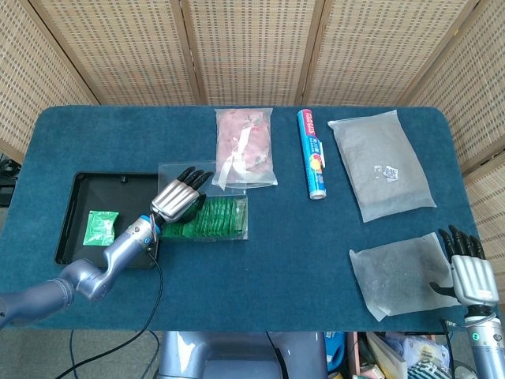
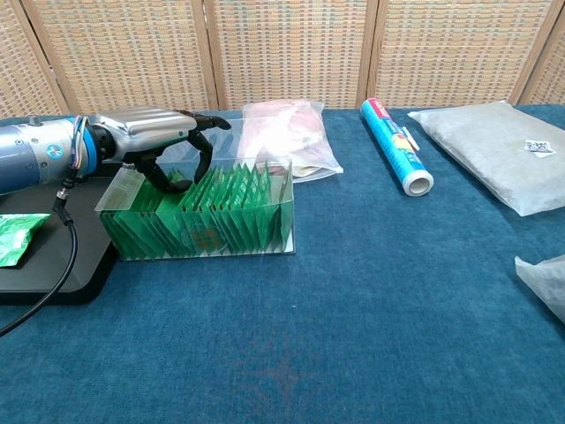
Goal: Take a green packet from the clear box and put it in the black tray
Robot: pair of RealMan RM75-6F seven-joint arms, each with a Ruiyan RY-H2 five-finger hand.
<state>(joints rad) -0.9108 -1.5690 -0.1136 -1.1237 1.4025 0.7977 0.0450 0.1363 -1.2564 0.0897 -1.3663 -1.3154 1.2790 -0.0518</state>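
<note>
The clear box (image 1: 241,213) (image 2: 284,231) stands left of centre, packed with upright green packets (image 1: 215,217) (image 2: 225,208). My left hand (image 1: 177,199) (image 2: 150,132) hangs over the box's left end, its fingers spread and curled down among the packets; I see no packet pinched between them. To the left lies the black tray (image 1: 75,197) (image 2: 53,274) with one green packet (image 1: 101,227) (image 2: 16,237) flat in it. At the table's front right corner my right hand (image 1: 471,272) rests with its fingers straight and apart, holding nothing.
Behind the box lies a pink bag (image 1: 245,146) (image 2: 282,132). A blue roll (image 1: 312,154) (image 2: 395,146) and a large grey bag (image 1: 380,162) (image 2: 494,146) lie further right. A translucent bag (image 1: 398,272) lies beside my right hand. Wicker screens close off the back.
</note>
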